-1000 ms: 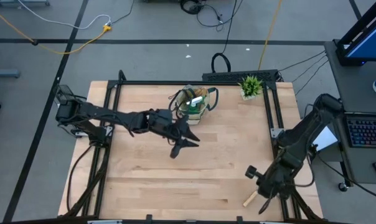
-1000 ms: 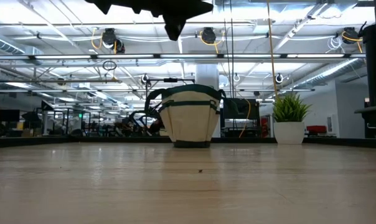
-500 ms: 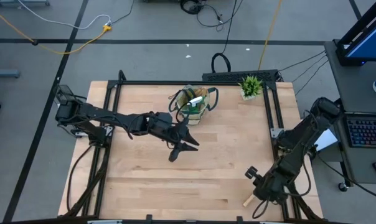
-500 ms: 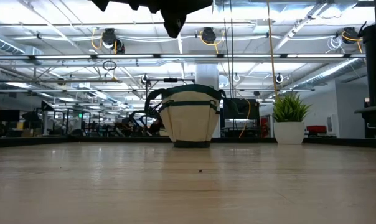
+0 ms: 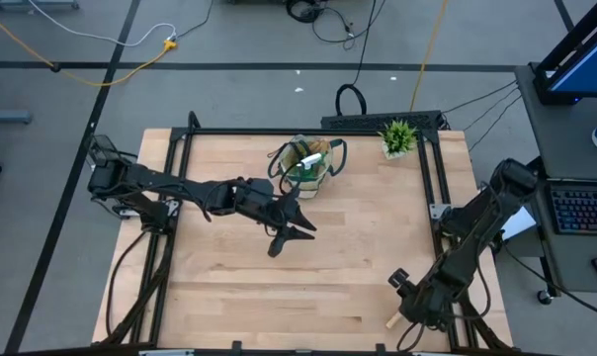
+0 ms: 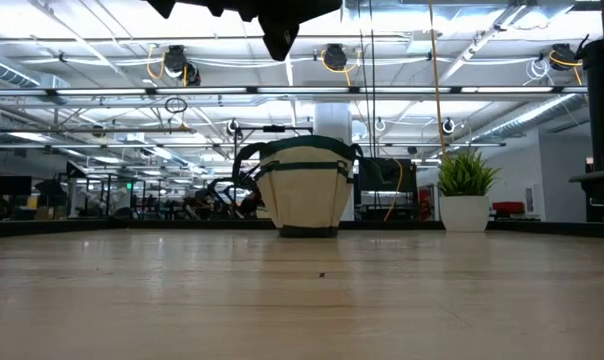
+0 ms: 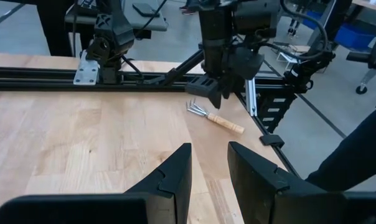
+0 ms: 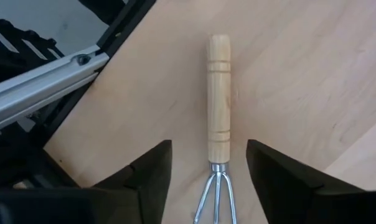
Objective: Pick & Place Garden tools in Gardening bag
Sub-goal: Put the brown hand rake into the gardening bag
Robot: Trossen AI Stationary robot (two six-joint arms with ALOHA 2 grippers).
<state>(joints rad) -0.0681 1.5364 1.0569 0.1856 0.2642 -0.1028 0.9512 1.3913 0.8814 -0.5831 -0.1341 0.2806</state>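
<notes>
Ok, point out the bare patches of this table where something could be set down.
Widest bare stretch: the light wooden tabletop along the near edge, from the left tool across to the wooden-handled hand rake. Also bare: the boards between the round beige fabric bag and the small green potted plant. Crowded: the near right corner, where the open right tool hovers over the rake.

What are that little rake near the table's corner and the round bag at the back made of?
The hand rake has a pale handle with turned grooves and visible grain, so likely unvarnished wood; its thin grey shiny prongs look like metal. The bag looks like beige woven fabric with dark trim and soft loop handles, though its weave is too far off to see.
</notes>
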